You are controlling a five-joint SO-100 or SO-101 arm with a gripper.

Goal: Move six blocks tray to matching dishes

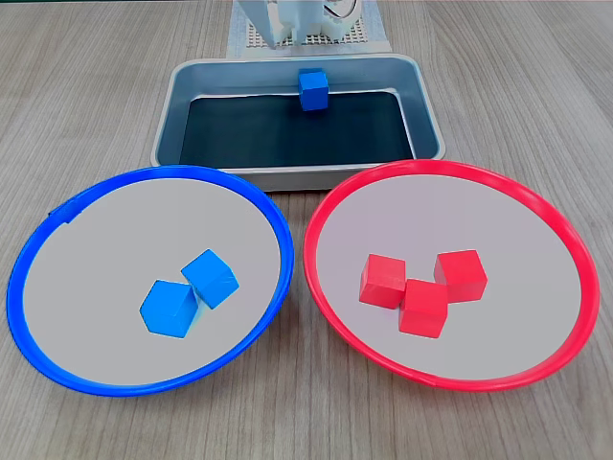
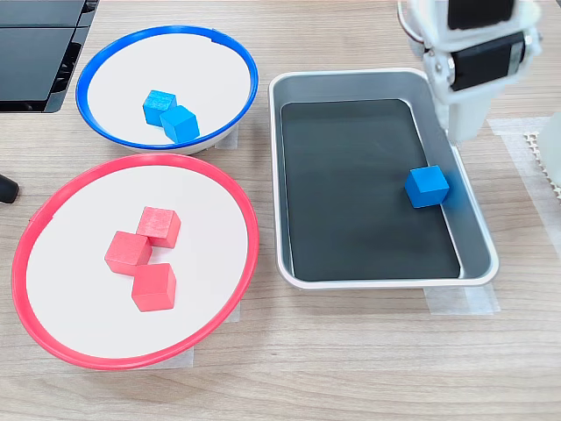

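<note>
The silver tray (image 1: 182, 105) (image 2: 294, 263) holds one blue block (image 1: 313, 89) (image 2: 427, 186), which rests against the wall nearest the robot. Two blue blocks (image 1: 169, 308) (image 1: 210, 278) lie touching in the blue-rimmed dish (image 1: 57, 220) (image 2: 202, 61). Three red blocks (image 1: 383, 281) (image 1: 423, 307) (image 1: 461, 274) sit clustered in the red-rimmed dish (image 1: 536, 220) (image 2: 70, 333). The white arm (image 2: 473, 53) stands above the tray's right wall in a fixed view. Its lower white end (image 2: 462, 118) hangs just beyond the blue block. Its jaws cannot be made out.
The white mesh-patterned robot base (image 1: 254, 38) (image 2: 550, 153) stands behind the tray. A black device (image 2: 35, 53) lies at the top left of a fixed view, beside the blue dish. The wooden table (image 1: 86, 86) is bare around the dishes.
</note>
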